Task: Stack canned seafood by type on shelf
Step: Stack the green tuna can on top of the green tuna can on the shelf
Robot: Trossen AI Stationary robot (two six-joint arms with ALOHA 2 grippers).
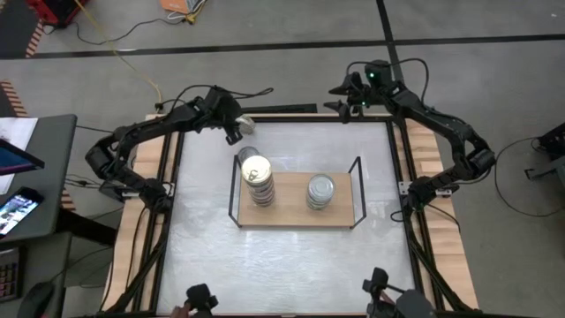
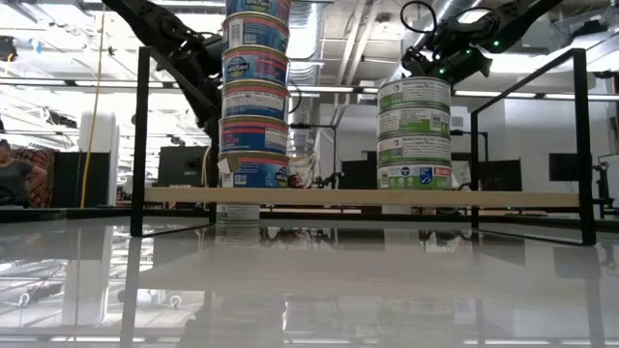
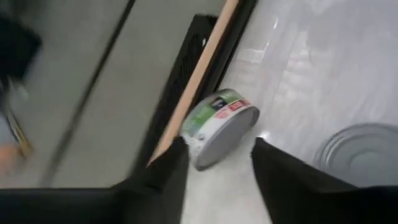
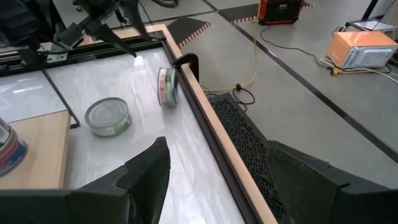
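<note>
Left gripper (image 1: 237,126): seen in the upper left of the high view, near the table's far edge; its dark fingers (image 3: 163,175) are spread apart in the left wrist view, with nothing pinched between them.

Tilted tin: a small flat round can with a green-and-white label (image 3: 219,127) is shown standing on its edge beside the light wooden edge strip of the table (image 3: 198,79), just ahead of the open left fingers; whether it is touched by them cannot be told. The same can (image 4: 166,86) is seen on edge against the rim in the right wrist view.

Loose tin: a flat round can with a plain silver-grey lid (image 4: 108,116) is laid flat on the white tabletop (image 1: 282,256), just above the board's upper left corner in the high view (image 1: 247,155).

Shelf: a rectangular light wooden board with thin black wire frames at its short ends (image 1: 296,215) is placed at the centre of the high view.

Left stack: a tall column of blue-labelled tins topped by a gold lid (image 1: 259,181) is set on the board's left half; in the low view (image 2: 254,92) it rises out of the frame's top.

Right stack: four green-labelled tins with a silver-grey top (image 1: 320,192) are piled on the board's right half (image 2: 414,132).

Right gripper (image 1: 346,95): held in the upper right of the high view, over the table's far edge; its fingers (image 4: 148,169) are spread wide and empty.
</note>
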